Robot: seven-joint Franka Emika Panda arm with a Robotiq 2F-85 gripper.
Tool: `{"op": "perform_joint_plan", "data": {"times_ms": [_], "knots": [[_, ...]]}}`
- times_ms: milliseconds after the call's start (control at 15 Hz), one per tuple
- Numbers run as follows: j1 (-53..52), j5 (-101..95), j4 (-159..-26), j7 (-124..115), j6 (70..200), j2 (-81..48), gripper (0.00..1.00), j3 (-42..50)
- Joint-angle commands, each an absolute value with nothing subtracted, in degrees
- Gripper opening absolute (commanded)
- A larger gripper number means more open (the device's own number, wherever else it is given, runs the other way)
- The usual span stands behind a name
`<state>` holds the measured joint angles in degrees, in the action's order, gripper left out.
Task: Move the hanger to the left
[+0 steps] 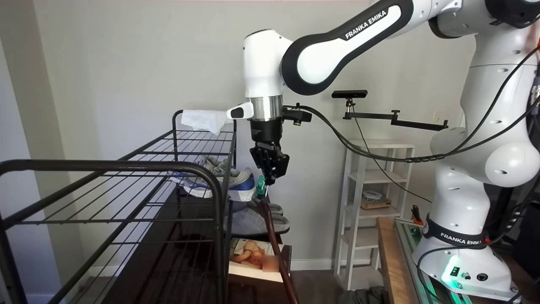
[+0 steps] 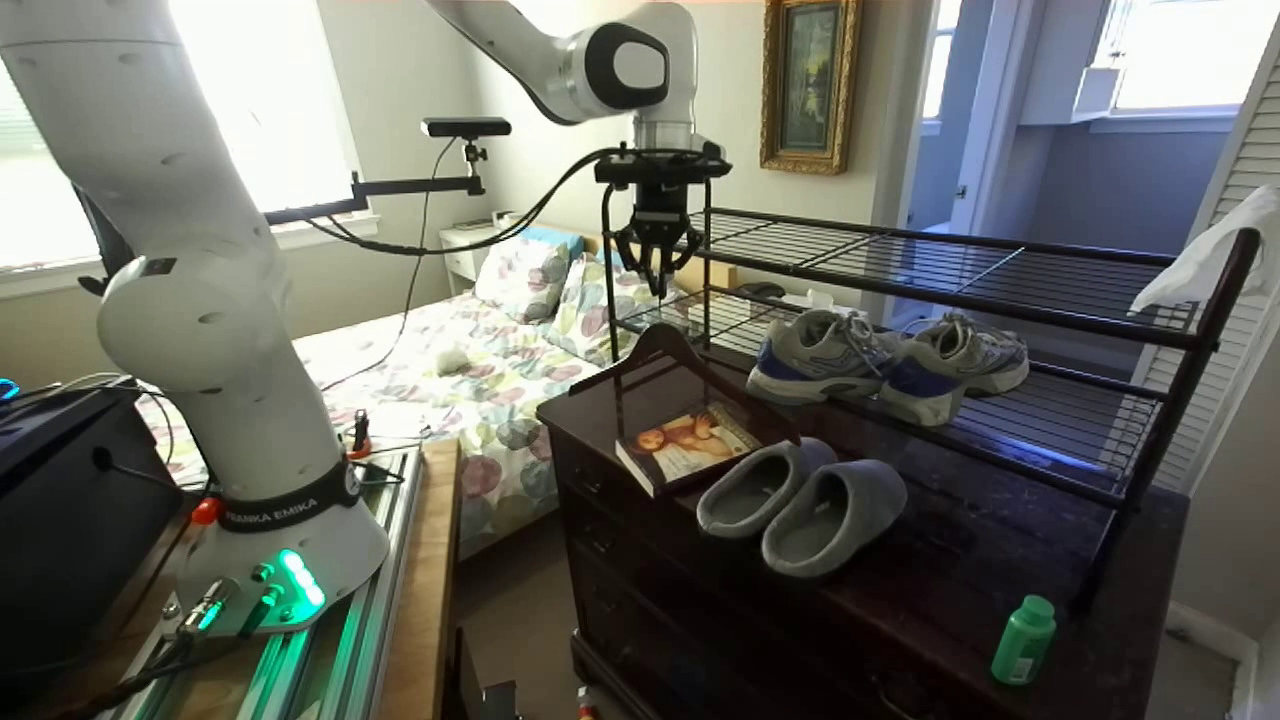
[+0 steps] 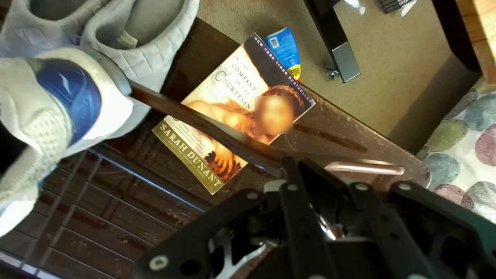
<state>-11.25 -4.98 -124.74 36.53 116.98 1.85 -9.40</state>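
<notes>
A Robotiq gripper, its fingers drawn closed, hangs at upper center in an exterior view, left of gray-and-blue running shoes on a black wire rack; a Sarah Dunant paperback lies mid-frame in the wrist view. The hanger is held in the gripper's fingers.

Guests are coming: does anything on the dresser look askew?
Yes: the book lies crooked on the dresser, angled to its edge; in the wrist view one corner seems to jut past that edge.
</notes>
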Motion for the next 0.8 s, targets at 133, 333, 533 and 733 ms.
{"op": "perform_joint_plan", "data": {"times_ms": [133,333,533,733], "knots": [[-11.79,-3.86,-126.49,38.72,119.43,0.90,0.02,-11.14],[-11.73,-3.86,-125.50,37.52,119.01,-0.19,0.09,-11.25],[-12.20,-4.33,-125.28,34.63,121.12,-0.98,0.02,-11.74],[-13.49,-4.70,-126.22,22.99,127.14,-0.24,0.02,-13.27]]}}
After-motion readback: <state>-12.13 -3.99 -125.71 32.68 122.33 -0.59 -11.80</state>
